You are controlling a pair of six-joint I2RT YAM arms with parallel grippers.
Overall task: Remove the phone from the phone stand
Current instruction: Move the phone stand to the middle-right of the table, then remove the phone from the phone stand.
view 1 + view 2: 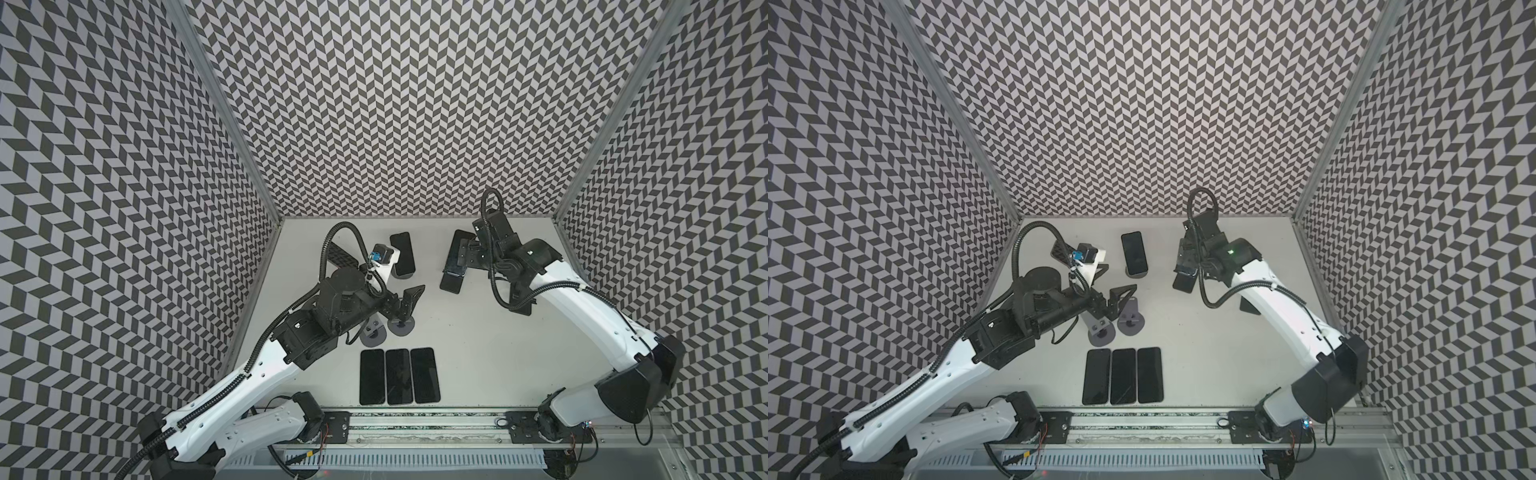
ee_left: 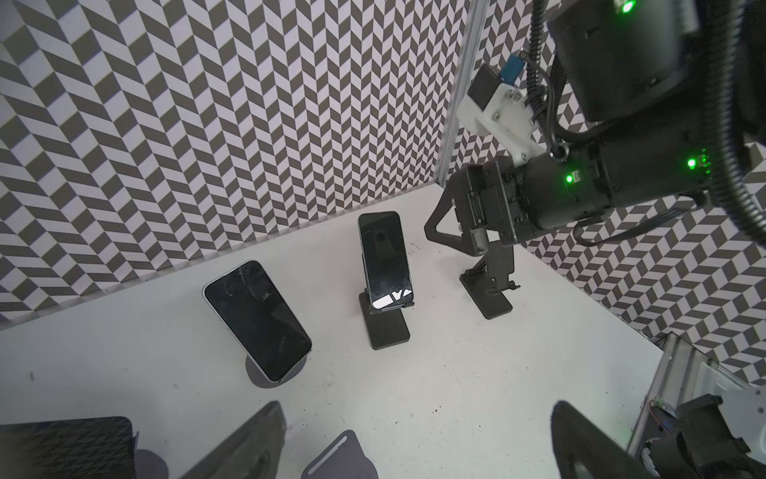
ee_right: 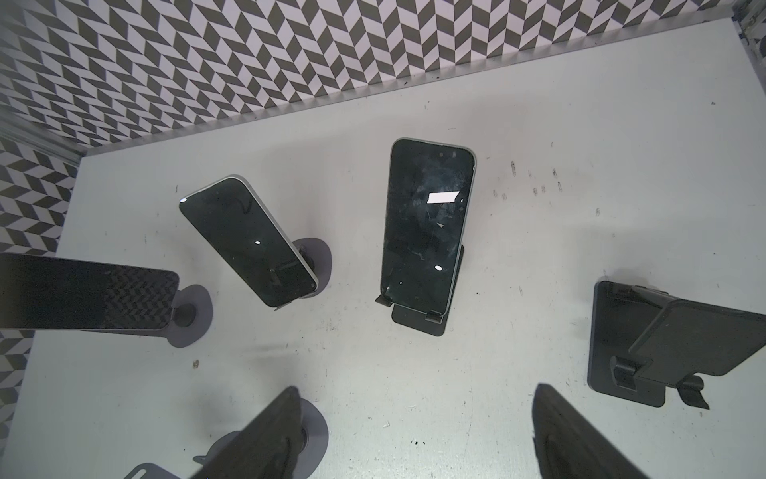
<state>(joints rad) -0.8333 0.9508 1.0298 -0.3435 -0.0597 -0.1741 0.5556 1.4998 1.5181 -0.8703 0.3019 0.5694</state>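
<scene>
A dark phone [image 3: 427,228] leans on a black flat-based phone stand [image 3: 418,323] at the back right of the table. In the top right view my right gripper [image 1: 460,251] hangs over it and covers its middle, so only the phone's lower end [image 1: 451,282] shows. In the right wrist view that gripper [image 3: 418,439] is open, apart from the phone, with bare table between its fingers [image 3: 265,435]. A second phone [image 1: 402,253] leans on a round grey stand [image 3: 319,257] at back centre. My left gripper [image 1: 405,307] is open over two empty grey stands [image 1: 401,326].
A third phone [image 3: 83,292] on a grey stand sits at the back left, partly under my left arm. An empty black stand [image 3: 663,344] lies beneath my right arm. Three phones [image 1: 399,376] lie flat side by side near the front. Patterned walls enclose the table [image 1: 478,353].
</scene>
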